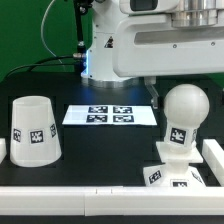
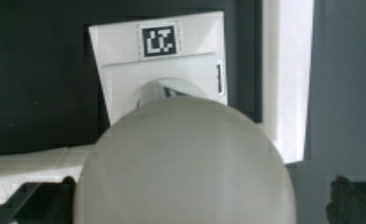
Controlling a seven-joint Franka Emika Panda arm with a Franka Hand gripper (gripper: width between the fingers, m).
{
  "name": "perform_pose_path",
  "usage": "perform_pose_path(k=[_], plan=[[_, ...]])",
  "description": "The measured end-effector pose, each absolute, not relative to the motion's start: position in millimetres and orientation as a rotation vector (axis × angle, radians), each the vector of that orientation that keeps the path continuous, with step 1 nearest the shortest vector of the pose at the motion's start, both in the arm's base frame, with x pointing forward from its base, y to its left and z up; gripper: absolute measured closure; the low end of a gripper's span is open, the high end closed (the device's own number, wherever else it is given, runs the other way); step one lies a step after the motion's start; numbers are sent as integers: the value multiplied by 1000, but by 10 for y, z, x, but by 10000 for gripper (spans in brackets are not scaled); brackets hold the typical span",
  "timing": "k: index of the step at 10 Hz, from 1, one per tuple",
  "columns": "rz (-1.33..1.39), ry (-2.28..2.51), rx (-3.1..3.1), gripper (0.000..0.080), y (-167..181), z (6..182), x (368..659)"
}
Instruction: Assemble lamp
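The round white bulb (image 1: 186, 107) stands upright with its stem in the square stepped base (image 1: 172, 172) at the exterior view's right. The truncated-cone shade (image 1: 32, 130) stands alone at the exterior view's left. In the wrist view the bulb (image 2: 180, 150) fills the foreground, and the base (image 2: 162, 62) with its tag lies beyond it. My gripper (image 2: 194, 205) is open above the bulb. Its dark fingertips (image 2: 38, 202) show on either side of the bulb. In the exterior view the arm's body shows above the bulb, and one finger beside it.
The marker board (image 1: 110, 115) lies flat in the middle of the black table. A white rail (image 1: 70, 180) runs along the front edge and another (image 1: 213, 155) along the exterior view's right. The robot's white body (image 1: 130, 50) stands behind.
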State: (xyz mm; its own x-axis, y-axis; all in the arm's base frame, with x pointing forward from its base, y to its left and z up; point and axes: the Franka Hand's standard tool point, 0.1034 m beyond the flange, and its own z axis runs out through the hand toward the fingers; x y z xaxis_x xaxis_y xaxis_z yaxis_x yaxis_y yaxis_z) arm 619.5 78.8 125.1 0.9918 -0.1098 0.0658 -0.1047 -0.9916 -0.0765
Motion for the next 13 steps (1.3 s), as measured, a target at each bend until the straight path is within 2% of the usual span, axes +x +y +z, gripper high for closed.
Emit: perform_pose_path(k=[5, 6, 8, 13], plan=[[-104, 154, -3068, 105, 690, 1172, 6192], [-103, 163, -3067, 227, 692, 1171, 6191], [-103, 162, -3067, 225, 692, 1171, 6191], [-74, 921, -2885, 223, 709, 1163, 6202]])
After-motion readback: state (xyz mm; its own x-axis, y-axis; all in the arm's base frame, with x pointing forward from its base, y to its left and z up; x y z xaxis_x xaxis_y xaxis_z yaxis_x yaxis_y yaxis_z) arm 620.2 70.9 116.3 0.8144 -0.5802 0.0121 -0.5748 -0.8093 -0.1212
